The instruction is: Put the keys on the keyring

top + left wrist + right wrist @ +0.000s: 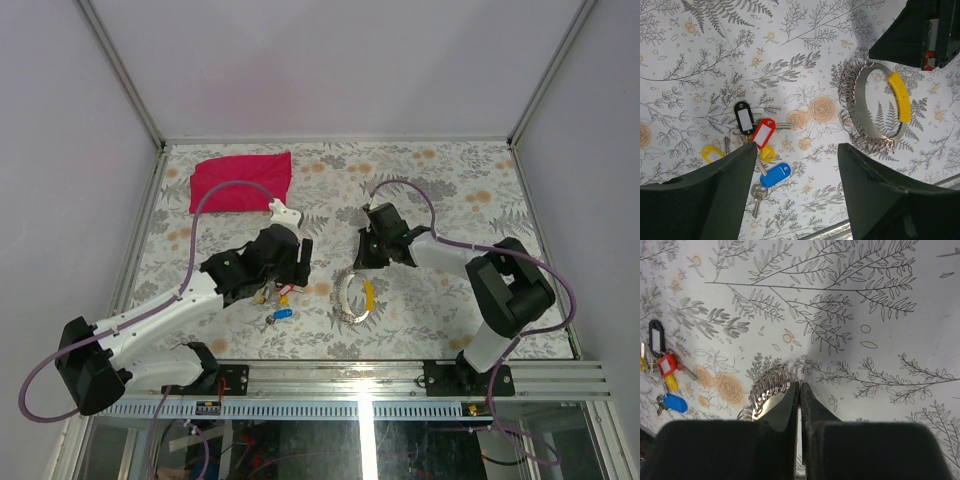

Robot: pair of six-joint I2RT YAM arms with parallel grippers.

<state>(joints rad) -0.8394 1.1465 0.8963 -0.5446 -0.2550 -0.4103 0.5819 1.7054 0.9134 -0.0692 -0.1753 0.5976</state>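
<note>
Floral-print tablecloth [450, 190]; left gripper [796, 150] spread apart over small metal keys [757, 142] with coloured plastic tags; right gripper [800, 385] pinched together beside silvery coil-edged keyring [852, 105], yellow grip.

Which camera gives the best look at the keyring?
Left wrist: the keyring shows nearly whole, its small rings and yellow piece clear. Top external shows it tiny; right wrist shows only part above the shut right gripper.
</note>
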